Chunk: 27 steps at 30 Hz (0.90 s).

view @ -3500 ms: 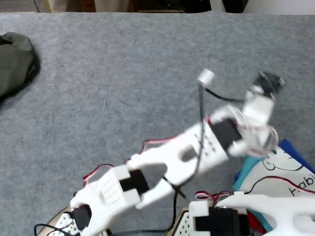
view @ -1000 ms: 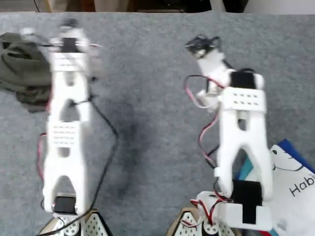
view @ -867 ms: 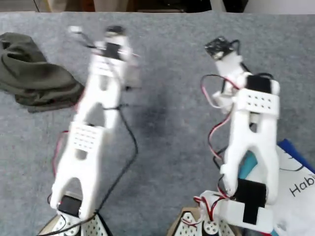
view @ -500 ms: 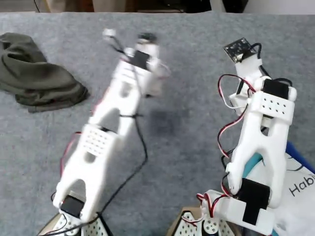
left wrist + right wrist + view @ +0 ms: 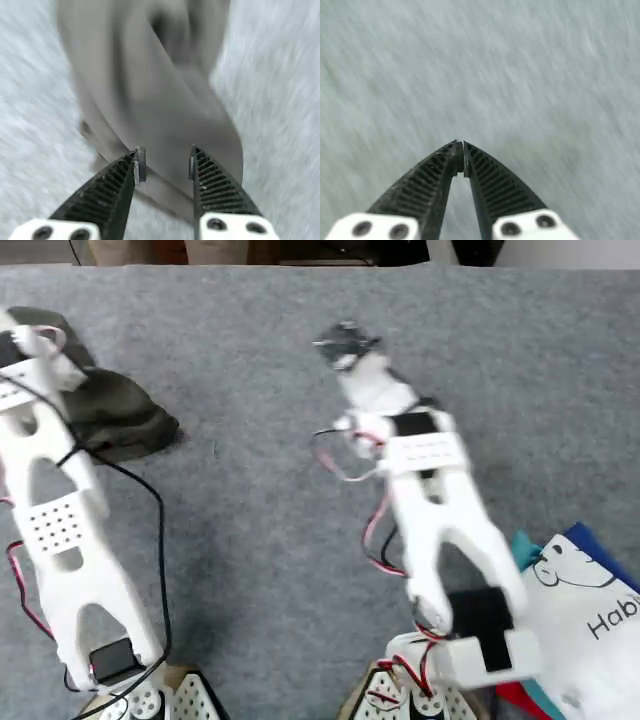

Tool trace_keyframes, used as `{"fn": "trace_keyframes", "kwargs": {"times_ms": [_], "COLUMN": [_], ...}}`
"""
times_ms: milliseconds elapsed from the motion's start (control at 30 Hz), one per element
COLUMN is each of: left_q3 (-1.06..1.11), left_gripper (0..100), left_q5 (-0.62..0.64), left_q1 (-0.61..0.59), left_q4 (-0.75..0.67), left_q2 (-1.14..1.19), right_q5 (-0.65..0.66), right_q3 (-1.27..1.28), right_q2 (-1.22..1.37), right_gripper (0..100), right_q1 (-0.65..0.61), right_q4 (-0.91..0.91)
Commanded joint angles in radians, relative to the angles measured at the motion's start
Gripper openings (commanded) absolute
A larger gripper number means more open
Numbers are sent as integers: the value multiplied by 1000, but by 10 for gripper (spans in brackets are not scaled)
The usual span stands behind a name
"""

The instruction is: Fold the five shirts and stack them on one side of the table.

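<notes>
"One shirt to grab: where does it lie?"

"The olive shirt [image 5: 122,420] sits bunched at the far left of the table [image 5: 250,510], directly beneath your left gripper [image 5: 164,164], whose jaws stand apart. Your right gripper [image 5: 460,159], tips together, hangs mid-table, well apart. Left is nearer."

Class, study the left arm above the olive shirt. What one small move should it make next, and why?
Probably lower the left tool onto the olive shirt and close on a fold. Its jaws stand open over the crumpled, unfolded cloth, holding nothing, while the right tool is shut over bare table.
</notes>
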Motion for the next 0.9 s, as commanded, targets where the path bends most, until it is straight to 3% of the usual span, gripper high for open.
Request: {"fn": "trace_keyframes", "kwargs": {"times_ms": [0, 200, 333, 400, 467, 733, 867], "left_q3": [-48, -58, -58, -89, -117, -110, -104], "left_gripper": [158, 158, 149, 84, 12, 18, 18], "left_q5": [2, 3, 3, 9, 5, 9, 11], "left_q1": [-69, -117, -123, -115, -77, 242, 364], "left_q4": [-107, -216, -282, -279, -241, 5, 29], "left_q2": [73, 274, 329, 334, 323, 257, 278], "right_q5": [-124, -146, -140, -140, -140, -149, -227], "right_q3": [-62, -340, -470, -495, -501, -499, -503], "right_q2": [116, 338, 424, 447, 453, 453, 455], "right_gripper": [27, 147, 160, 160, 160, 160, 160], "right_q1": [-71, -87, -87, -85, -85, -38, -1], "right_q4": [-149, 52, 164, 184, 189, 187, 186]}}
